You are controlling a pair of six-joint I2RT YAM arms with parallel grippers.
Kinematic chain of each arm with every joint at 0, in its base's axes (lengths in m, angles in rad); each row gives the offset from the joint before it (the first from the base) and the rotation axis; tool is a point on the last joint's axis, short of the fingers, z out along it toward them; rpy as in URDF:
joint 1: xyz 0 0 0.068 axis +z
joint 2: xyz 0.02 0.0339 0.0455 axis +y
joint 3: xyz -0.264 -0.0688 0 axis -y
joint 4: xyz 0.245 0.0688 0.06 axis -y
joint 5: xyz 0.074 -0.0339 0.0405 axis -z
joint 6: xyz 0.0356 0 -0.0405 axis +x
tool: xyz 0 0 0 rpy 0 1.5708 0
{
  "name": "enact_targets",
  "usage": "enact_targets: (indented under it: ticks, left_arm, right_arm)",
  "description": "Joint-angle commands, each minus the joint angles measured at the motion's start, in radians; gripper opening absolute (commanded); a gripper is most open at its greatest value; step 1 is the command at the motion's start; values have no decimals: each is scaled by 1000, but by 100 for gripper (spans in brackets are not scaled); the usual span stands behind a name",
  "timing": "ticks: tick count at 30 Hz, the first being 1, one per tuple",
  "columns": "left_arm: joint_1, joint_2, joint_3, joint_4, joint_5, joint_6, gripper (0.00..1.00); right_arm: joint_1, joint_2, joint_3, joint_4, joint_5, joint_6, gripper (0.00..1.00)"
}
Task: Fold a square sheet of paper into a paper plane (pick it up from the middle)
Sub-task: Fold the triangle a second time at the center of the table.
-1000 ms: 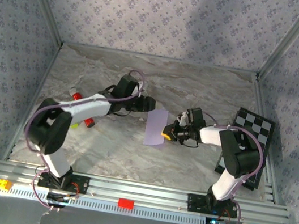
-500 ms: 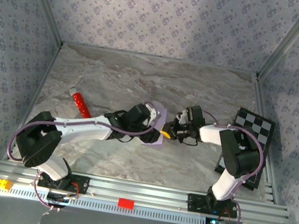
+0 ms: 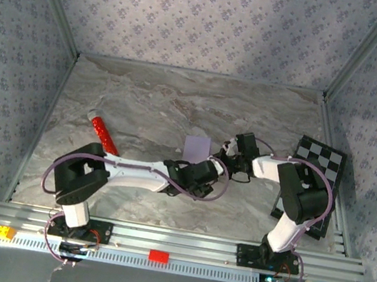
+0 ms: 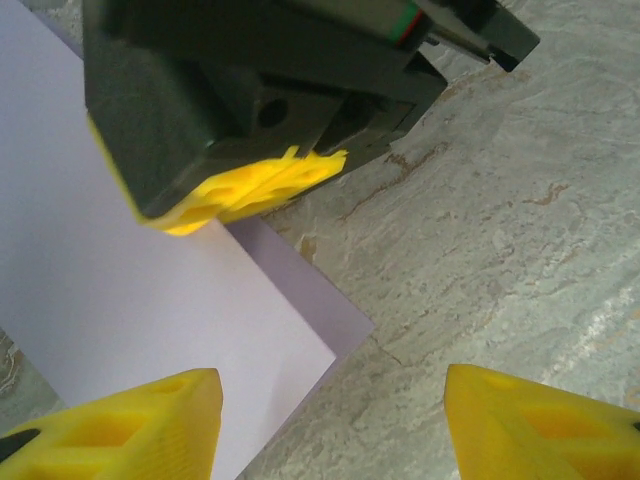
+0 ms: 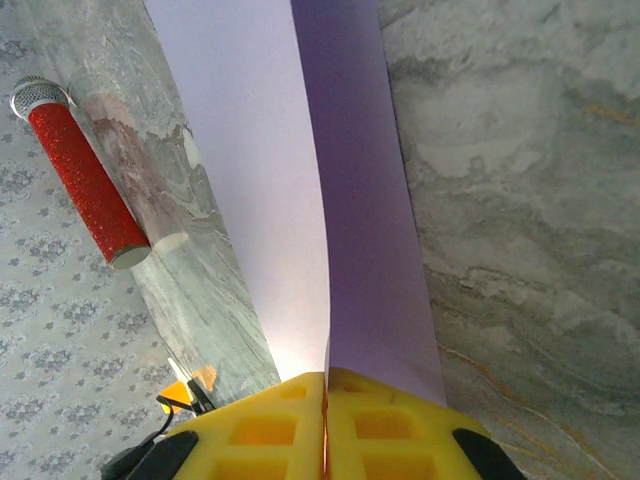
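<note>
Up close, right gripper (image 5: 325, 385) pinches square sheet of paper (image 5: 250, 150); left wrist: left gripper (image 4: 330, 400) spread.

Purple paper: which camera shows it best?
The right wrist camera. The paper stretches long and bent from the right gripper pinching it. The left wrist camera sees two corners, one over the other; the top camera sees a small patch.

The square sheet of paper (image 5: 250, 150) is plain pale lilac, and its shaded half is a deeper violet. The right pincer (image 5: 325, 400) and left pincer (image 4: 335, 425) have bright yellow fingers. The tabletop (image 3: 145, 97) is grey-beige marble, and the walls (image 3: 194, 19) are pale blue with small floral sprigs. The cylinder (image 5: 85, 185) is glittery red, its cap seemingly silver. The board (image 3: 319, 159) is checkered black and white.
</note>
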Motion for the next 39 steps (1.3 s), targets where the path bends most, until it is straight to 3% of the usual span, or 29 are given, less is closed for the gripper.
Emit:
enact_targets:
  ticks: [1, 9, 22, 24, 27, 32, 39]
  left_arm:
    - [-16, 37, 50, -50, -108, 36, 61]
    - [-20, 92, 94, -77, -149, 45, 55]
    - [-18, 61, 76, -59, -164, 29, 3]
    - [-14, 48, 70, -57, -150, 19, 0]
    - [7, 21, 55, -42, -90, -7, 0]
    - [84, -42, 4, 27, 116, -85, 0]
    - [190, -70, -41, 139, 383, -197, 0]
  right_arm:
    - [-6, -30, 23, -43, -16, -20, 9]
    - [-7, -30, 25, -49, -12, -23, 9]
    - [-13, -45, 24, -72, -4, -47, 13]
    - [-18, -54, 24, -86, 4, -58, 14]
    - [-33, -86, 18, -122, 34, -78, 18]
    - [-88, -196, -22, -219, 128, -122, 27]
    - [-154, -333, -99, -282, 175, -152, 28]
